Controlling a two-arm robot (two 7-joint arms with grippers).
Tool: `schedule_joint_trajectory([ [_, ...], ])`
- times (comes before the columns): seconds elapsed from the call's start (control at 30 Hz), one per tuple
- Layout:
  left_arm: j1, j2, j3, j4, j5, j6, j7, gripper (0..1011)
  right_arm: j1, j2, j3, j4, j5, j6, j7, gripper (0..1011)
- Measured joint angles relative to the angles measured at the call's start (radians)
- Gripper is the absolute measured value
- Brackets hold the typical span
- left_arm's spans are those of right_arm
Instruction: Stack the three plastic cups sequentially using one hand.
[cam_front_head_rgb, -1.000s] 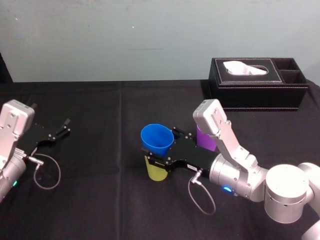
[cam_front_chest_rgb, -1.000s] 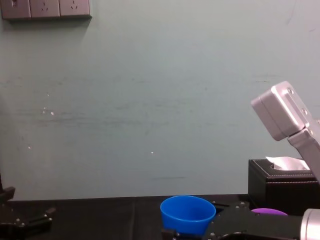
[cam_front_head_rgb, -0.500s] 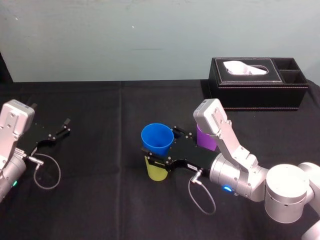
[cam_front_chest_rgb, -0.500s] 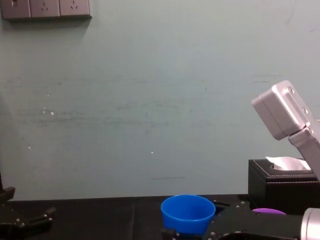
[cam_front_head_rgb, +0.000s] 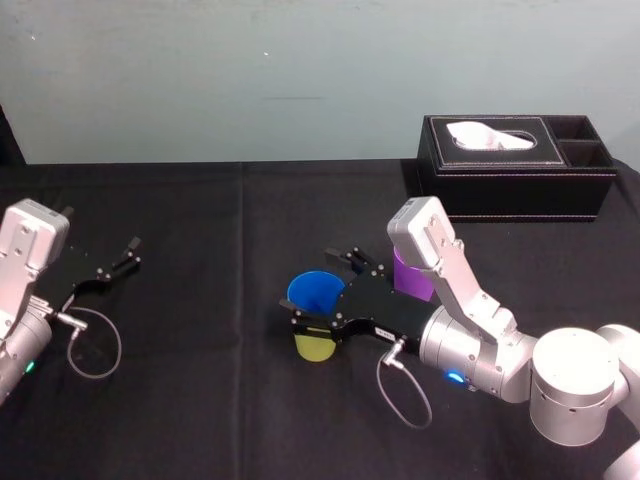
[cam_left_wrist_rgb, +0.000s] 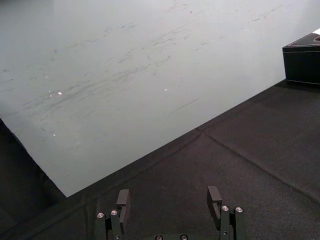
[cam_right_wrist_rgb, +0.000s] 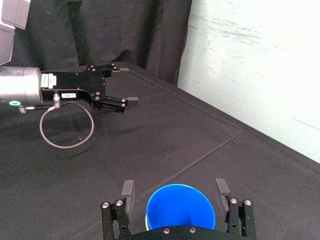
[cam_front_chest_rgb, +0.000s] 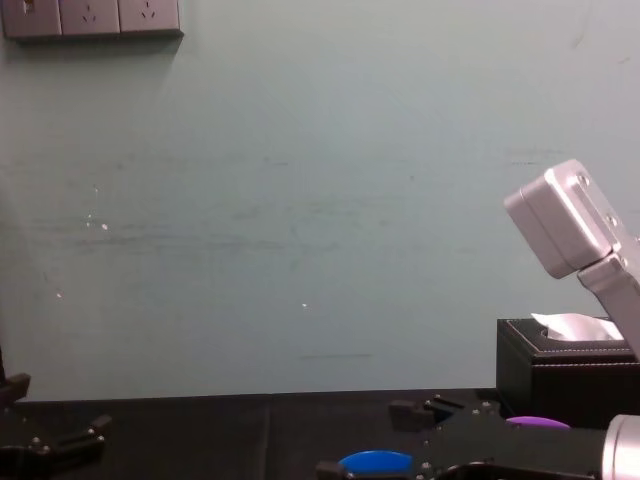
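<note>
The blue cup (cam_front_head_rgb: 314, 291) sits nested in the yellow-green cup (cam_front_head_rgb: 315, 347) on the black table near its middle. My right gripper (cam_front_head_rgb: 322, 290) is open around the blue cup, and a gap shows on each side between its fingers (cam_right_wrist_rgb: 128, 189) and the blue cup (cam_right_wrist_rgb: 180, 208). Only the rim of the blue cup (cam_front_chest_rgb: 375, 462) shows low in the chest view. The purple cup (cam_front_head_rgb: 409, 279) stands upright just behind the right arm, its rim (cam_front_chest_rgb: 538, 423) also visible from the chest. My left gripper (cam_front_head_rgb: 128, 253) is held open and empty above the table at the far left, its fingers (cam_left_wrist_rgb: 122, 198) apart.
A black tissue box (cam_front_head_rgb: 515, 166) stands at the back right of the table. The right arm's silver body (cam_front_head_rgb: 480, 345) stretches across the right front. A grey cable (cam_front_head_rgb: 95, 345) loops on the cloth by the left arm. The wall rises close behind the table.
My right gripper has opened. The blue cup has dropped down into the yellow-green cup, so it now sits much lower. The left arm has not moved.
</note>
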Motion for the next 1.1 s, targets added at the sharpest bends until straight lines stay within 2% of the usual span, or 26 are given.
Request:
schedule_joint_trajectory([
  [0.5,0.000,0.000,0.000,0.000,0.000,0.000,0.000,1010,-0.005,0.001,0.006,-0.006,0.001,-0.002,-0.003,1002],
  [0.83,0.000,0.000,0.000,0.000,0.000,0.000,0.000,1010,-0.064,0.025,0.071,-0.071,0.031,-0.022,-0.031,1003],
  [1.1,0.000,0.000,0.000,0.000,0.000,0.000,0.000,1010,-0.131,0.062,0.150,-0.118,0.067,-0.044,-0.054,1003],
])
